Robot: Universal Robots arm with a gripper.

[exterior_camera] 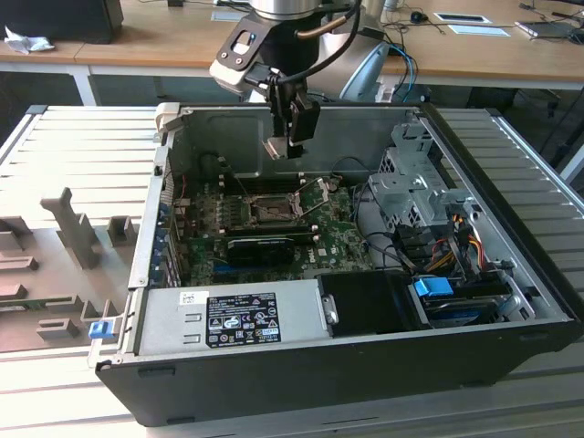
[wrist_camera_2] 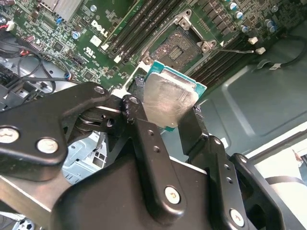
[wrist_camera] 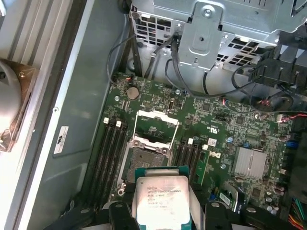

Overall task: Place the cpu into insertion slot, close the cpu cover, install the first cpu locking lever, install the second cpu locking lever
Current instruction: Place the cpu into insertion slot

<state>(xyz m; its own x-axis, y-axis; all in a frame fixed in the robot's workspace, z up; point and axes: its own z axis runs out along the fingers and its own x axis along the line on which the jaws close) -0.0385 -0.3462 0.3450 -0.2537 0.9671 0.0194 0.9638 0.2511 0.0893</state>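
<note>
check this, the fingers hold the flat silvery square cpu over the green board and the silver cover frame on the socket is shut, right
Not shut: the first wrist view shows the thin silver cover frame swung open, the square dark socket bare. The fingers do hold the flat silvery square cpu over the green board.

The cpu (wrist_camera: pixel 160 199) has a silvery-grey top edged in teal green. The motherboard (wrist_camera: pixel 211 112) is dark green, and the end effector (wrist_camera_2: pixel 163 109) is glossy black.
</note>
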